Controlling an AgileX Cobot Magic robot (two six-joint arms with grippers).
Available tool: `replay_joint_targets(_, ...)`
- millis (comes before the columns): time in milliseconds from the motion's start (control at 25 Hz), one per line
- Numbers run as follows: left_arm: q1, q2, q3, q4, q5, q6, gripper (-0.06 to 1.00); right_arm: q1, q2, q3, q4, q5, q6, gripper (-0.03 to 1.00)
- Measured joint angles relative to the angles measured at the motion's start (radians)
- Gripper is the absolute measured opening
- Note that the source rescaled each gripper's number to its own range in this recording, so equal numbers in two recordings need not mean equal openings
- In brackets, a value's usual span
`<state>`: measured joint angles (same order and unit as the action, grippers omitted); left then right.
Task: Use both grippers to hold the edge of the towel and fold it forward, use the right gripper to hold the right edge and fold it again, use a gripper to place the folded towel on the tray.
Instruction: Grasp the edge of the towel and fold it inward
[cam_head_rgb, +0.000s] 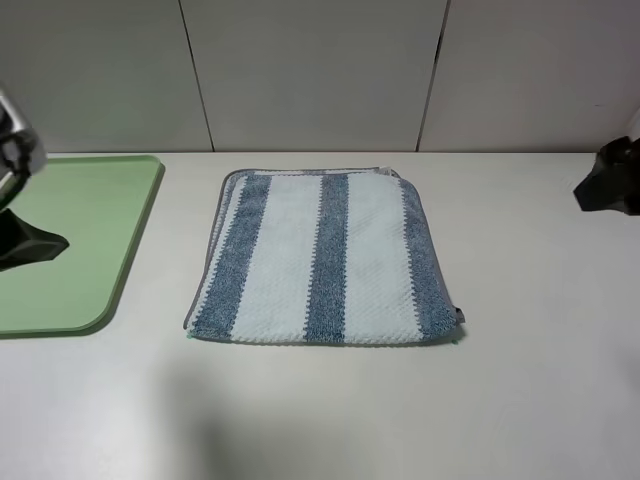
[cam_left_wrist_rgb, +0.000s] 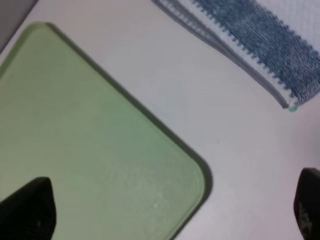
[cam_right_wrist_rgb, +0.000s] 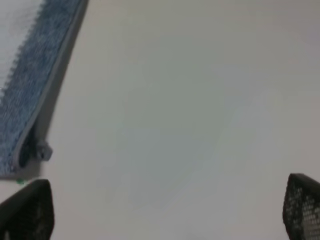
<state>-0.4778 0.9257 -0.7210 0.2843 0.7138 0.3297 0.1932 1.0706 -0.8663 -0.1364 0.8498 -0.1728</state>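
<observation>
The bare desk in front of the towel lies nearest. The tray sits near the towel's left. The towel lies flat, seemingly folded once already, with layers showing at its border. The left tool hovers left of the towel, jaws apart. The right tool hangs right of it, jaws apart, empty. I judge both tools should pinch the near edge at its corners, then carry it squarely forward.
</observation>
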Motion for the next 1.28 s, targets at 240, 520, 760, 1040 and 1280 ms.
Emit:
replay_joint_targets(240,-0.020,0.085,0.000,0.005,-0.007,0.038,0.92,0.144,0.139,-0.013,-0.024,-0.003,-0.091,1.00)
replay_joint_targets(520,-0.031,0.166,-0.002,-0.002,-0.006,0.075,0.92,0.307,0.246,-0.013,-0.025,-0.026,-0.183,1.00)
replay_joint_targets(760,-0.068,0.197,-0.004,-0.084,-0.062,0.148,0.92,0.411,0.338,-0.013,-0.029,-0.105,-0.208,1.00)
replay_joint_targets(1040,-0.068,0.243,-0.005,-0.214,-0.100,0.252,0.92,0.505,0.459,-0.014,-0.029,-0.142,-0.268,1.00)
replay_joint_targets(1280,-0.068,0.301,-0.005,-0.284,-0.107,0.326,0.91,0.534,0.499,-0.014,-0.030,-0.158,-0.274,1.00)
